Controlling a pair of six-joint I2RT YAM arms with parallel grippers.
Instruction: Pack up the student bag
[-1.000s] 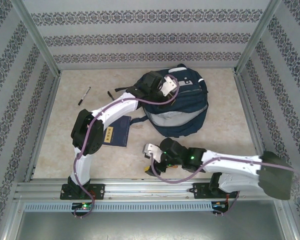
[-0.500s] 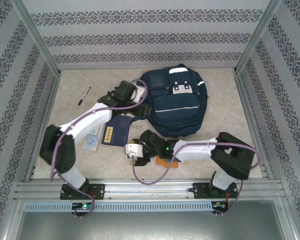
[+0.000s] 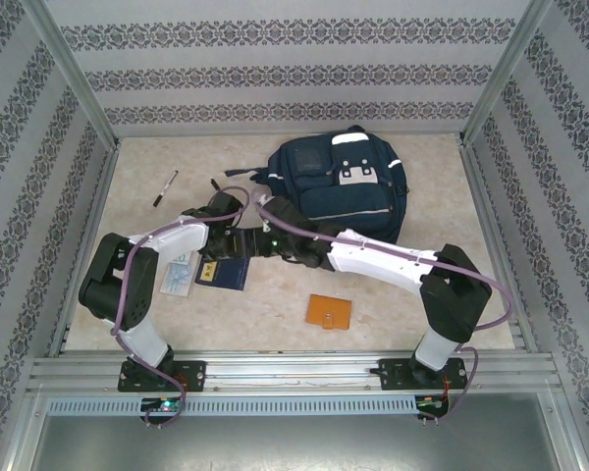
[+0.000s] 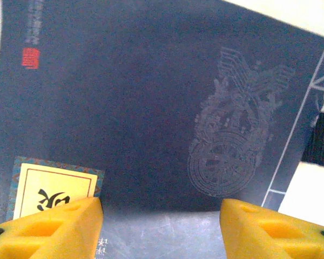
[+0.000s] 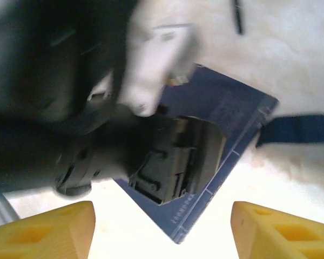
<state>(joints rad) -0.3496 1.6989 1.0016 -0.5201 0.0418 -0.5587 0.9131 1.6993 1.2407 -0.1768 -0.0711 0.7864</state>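
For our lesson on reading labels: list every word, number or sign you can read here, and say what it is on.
On the navy book, the yellow label: one black brush character, partly hidden; unreadable.
Its red seal, top corner: too small to read.
Its round embossed emblem: a sign, no legible letters.
On the student bag, white patches: no text legible.
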